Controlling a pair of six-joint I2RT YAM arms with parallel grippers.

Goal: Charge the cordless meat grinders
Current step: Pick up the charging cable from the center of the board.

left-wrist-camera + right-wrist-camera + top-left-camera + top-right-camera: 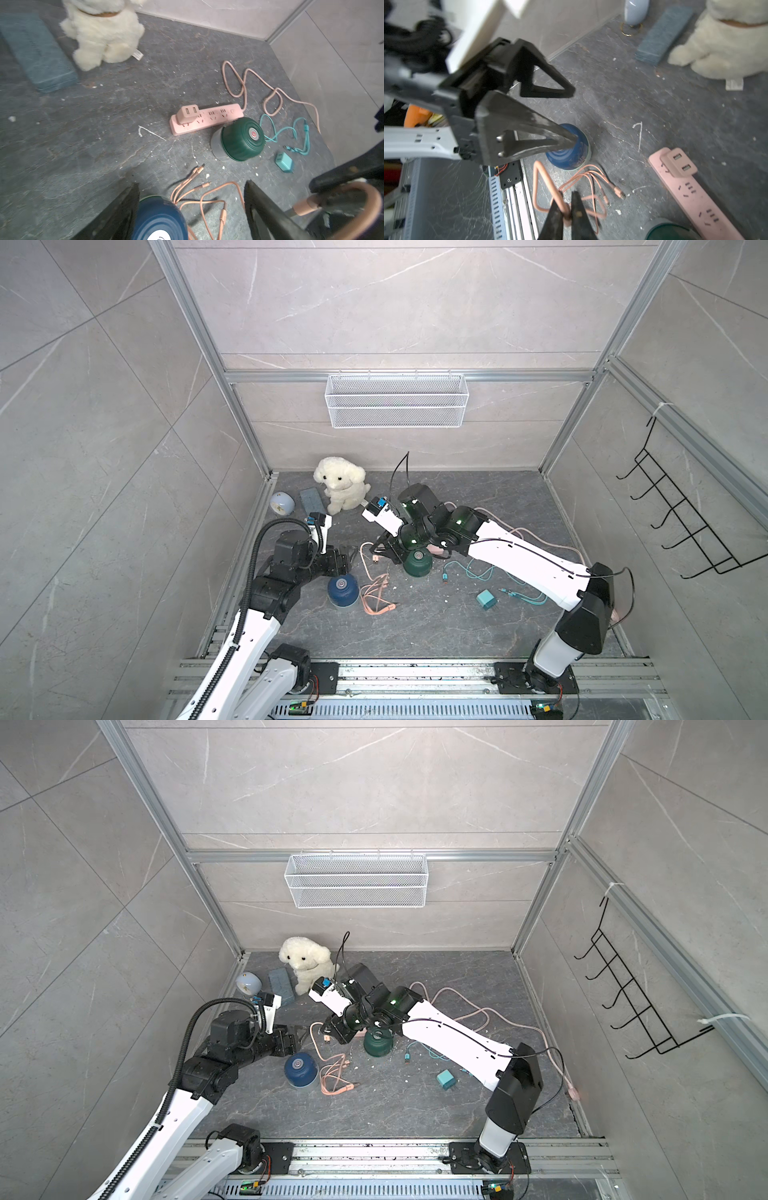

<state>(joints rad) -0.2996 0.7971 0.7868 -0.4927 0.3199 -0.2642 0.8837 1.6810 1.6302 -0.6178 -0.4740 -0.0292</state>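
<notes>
The navy blue meat grinder [343, 591] [300, 1070] [569, 153] stands upright at front left with its silver hub up. My left gripper [349, 556] [191, 209] [573, 115] hangs open just above it, the dome [158, 220] close by one finger. The dark green meat grinder [417, 564] [239, 139] stands near the middle, beside a pink power strip [207, 118] [695, 197] that carries a pink plug cube [188, 113]. My right gripper [566, 200] [380, 553] is shut on a loop of the pink multi-head cable [544, 180] [374, 593], lifted off the floor.
A teal plug cube [485, 599] and teal cable [478, 572] lie to the right of the green grinder. A plush dog [340, 485], a blue-grey block [311, 499] and a pale blue ball [282, 504] sit at back left. A wire basket [397, 400] hangs on the back wall.
</notes>
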